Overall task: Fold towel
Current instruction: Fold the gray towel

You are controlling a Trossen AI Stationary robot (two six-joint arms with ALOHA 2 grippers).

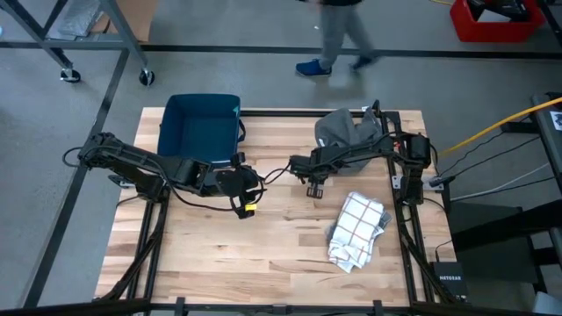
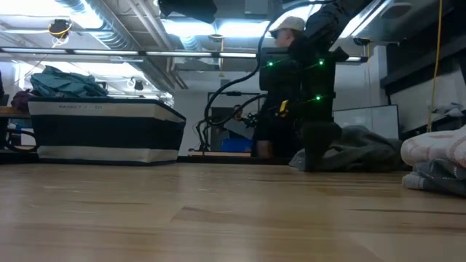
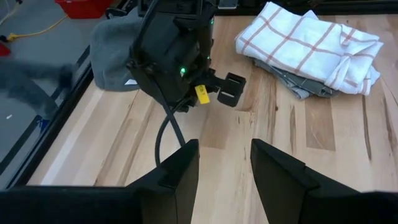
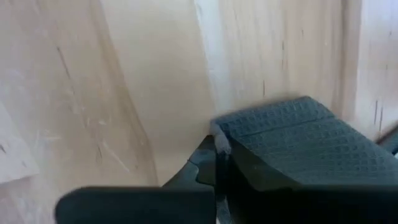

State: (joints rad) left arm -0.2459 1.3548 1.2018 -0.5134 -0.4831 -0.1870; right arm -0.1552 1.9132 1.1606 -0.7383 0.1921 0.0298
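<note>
The checked towel is seen folded on the table's right side, toward the near edge, w/ a grey cloth tucked under it. The right gripper is held low over bare wood near table centre, apart from the towel, which lies beyond it toward the right-front; its fingers are pressed together, a corner of grey towel btwn them. The left gripper is parked just left of centre, fingers spread apart, empty, well apart from the towel. A blue bin is set at the back-left; contents can't be told. A grey towel is heaped at the back-right, by the right arm's base.
</note>
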